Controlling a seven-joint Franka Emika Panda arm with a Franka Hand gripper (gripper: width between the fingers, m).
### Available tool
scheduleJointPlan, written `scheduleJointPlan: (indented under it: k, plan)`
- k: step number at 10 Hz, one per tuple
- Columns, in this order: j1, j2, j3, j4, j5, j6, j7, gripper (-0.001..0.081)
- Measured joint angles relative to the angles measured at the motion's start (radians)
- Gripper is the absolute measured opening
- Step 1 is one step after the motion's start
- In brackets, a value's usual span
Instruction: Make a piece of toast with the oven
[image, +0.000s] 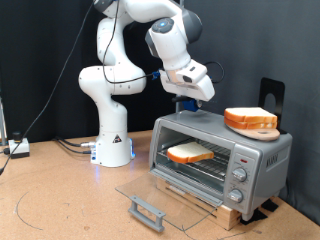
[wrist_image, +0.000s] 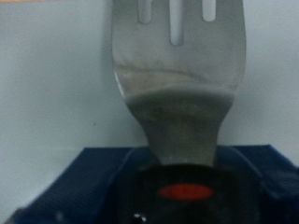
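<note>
The oven stands at the exterior view's right with its glass door folded down flat, grey bar handle at the front. The piece of toast lies on the wire rack inside. My gripper hangs just above the oven's top near its back left corner, shut on a small blue block. In the wrist view the blue block fills the lower part and a flat metal fork-like blade reaches out from it. The fingers themselves do not show there.
A thicker stack of bread slices sits on a wooden plate on the oven's top right. Two knobs line the oven's right front. The oven rests on a wooden slat base. A black stand rises behind, and cables lie at far left.
</note>
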Motion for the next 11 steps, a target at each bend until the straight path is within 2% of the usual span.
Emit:
scheduleJointPlan:
  k: [2, 4, 5, 6, 7, 9, 10, 11]
  plan:
    - [0.001, 0.001, 0.033, -0.006, 0.043, 0.028, -0.001, 0.0405]
    - [0.001, 0.000, 0.038, -0.005, 0.064, 0.033, -0.005, 0.0672]
    - [0.001, -0.005, 0.031, -0.002, 0.081, 0.033, -0.019, 0.0766]
    - [0.002, -0.018, 0.010, 0.003, 0.095, 0.027, -0.041, 0.0766]
    - [0.003, -0.038, -0.023, 0.011, 0.101, 0.007, -0.064, 0.0801]
    - [0.004, -0.084, -0.100, 0.033, 0.084, -0.070, -0.083, 0.0801]
    - [0.004, -0.101, -0.124, 0.038, 0.070, -0.102, -0.083, 0.0801]
    - [0.003, -0.100, -0.120, 0.036, 0.071, -0.099, -0.083, 0.0801]
